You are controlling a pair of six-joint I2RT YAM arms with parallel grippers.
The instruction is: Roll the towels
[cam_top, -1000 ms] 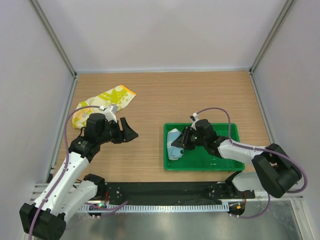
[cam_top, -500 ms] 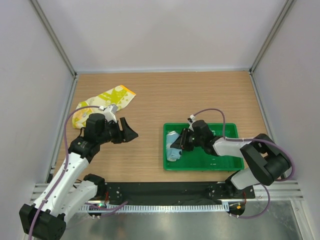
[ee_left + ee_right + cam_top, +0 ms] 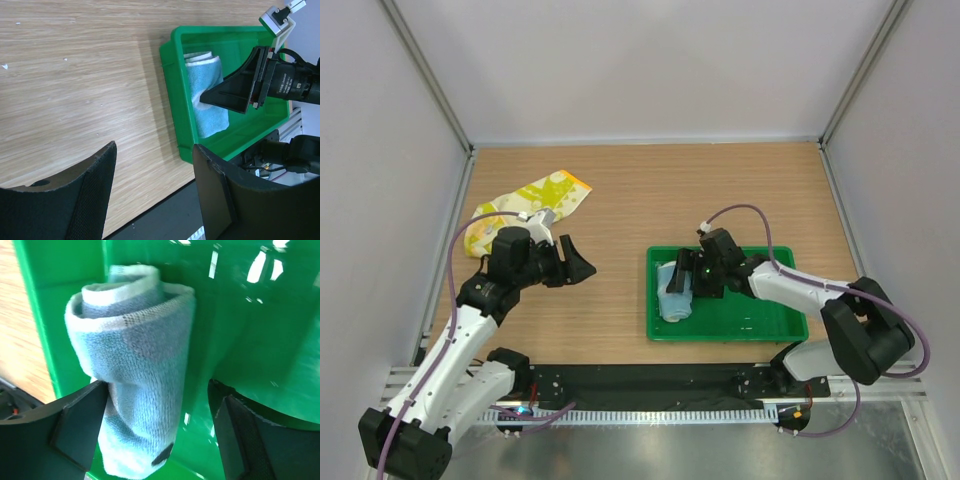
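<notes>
About halfway, I'd say: the blue towel [image 3: 676,292] lies rolled in the green tray [image 3: 760,322] with the right hand [image 3: 688,280] spread wide around it, while the yellow towel [image 3: 535,205] sits crumpled, unrolled, on the tabletop [image 3: 650,190] beyond the open, empty left hand [image 3: 578,262].

The rolled towel [image 3: 676,297] lies in the tray's [image 3: 760,325] left end, the loose towel [image 3: 535,200] well apart, back-left.

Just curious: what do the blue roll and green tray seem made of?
The blue towel looks like soft terry cloth: fuzzy looped pile, matte. The green tray looks like glossy hard plastic: sharp light reflections on its floor.
</notes>
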